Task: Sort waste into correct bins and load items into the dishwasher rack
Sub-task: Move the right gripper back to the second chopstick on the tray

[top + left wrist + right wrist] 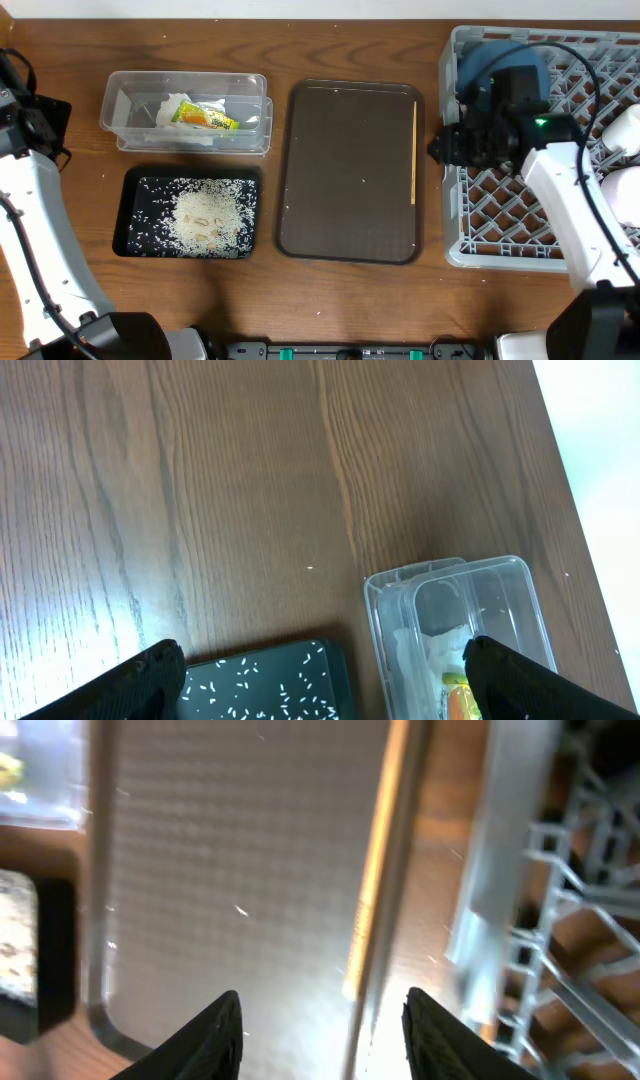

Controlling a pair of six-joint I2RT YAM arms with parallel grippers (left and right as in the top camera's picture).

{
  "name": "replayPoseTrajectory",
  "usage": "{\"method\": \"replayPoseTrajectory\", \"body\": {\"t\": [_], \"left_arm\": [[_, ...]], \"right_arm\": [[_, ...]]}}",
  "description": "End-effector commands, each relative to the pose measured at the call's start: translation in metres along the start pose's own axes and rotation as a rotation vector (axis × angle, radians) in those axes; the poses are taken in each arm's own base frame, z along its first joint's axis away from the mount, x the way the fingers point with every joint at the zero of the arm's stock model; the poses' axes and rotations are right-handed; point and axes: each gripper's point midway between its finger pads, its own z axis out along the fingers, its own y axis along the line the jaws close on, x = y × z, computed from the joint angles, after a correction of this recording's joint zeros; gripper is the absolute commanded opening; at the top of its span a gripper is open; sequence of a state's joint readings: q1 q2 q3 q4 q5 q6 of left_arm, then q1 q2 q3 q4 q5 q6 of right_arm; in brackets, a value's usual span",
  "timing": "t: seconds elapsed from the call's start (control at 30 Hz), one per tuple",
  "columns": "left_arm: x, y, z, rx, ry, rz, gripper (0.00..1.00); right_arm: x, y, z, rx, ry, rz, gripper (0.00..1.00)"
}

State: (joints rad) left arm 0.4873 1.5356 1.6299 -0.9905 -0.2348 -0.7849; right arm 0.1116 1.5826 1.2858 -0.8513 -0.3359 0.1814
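The clear tub (pixel 185 110) holds the crumpled white napkin (pixel 170 110) and the yellow-green wrapper (pixel 205 118). The black tray (pixel 135 215) holds white rice (pixel 205 215). One wooden chopstick (pixel 414 150) lies along the right edge of the brown serving tray (pixel 350 170). The grey rack (pixel 520 200) holds the blue plate (pixel 500 55) and white bowls (pixel 625 135). My right gripper (pixel 440 145) is open and empty, above the chopstick (pixel 385 870) beside the rack's left wall (pixel 500 870). My left gripper (pixel 325 680) is open and empty, high to the left of the black tray (pixel 265 680) and the tub (pixel 460 620).
The brown serving tray (pixel 230 870) lies between the bins and the rack. Bare wooden table (pixel 200 490) lies beyond the bins. The table's far edge runs just behind the tub and the rack.
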Motion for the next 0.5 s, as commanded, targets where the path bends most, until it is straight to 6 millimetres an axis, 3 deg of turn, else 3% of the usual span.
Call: {"method": "replayPoseTrajectory", "body": {"t": [0.0,0.1,0.47], "left_arm": [[-0.002,0.002,0.0,-0.007,-0.004,0.004,0.92],[-0.002,0.002,0.0,-0.007,-0.004,0.004,0.92],[-0.002,0.002,0.0,-0.007,-0.004,0.004,0.92]], "right_arm": [[-0.016,0.014,-0.004,0.021,-0.07,0.029,0.52],[-0.028,0.016,0.008,0.058,-0.112,0.003,0.57],[-0.037,0.012,0.061,0.117,-0.011,0.002,0.54]]}}
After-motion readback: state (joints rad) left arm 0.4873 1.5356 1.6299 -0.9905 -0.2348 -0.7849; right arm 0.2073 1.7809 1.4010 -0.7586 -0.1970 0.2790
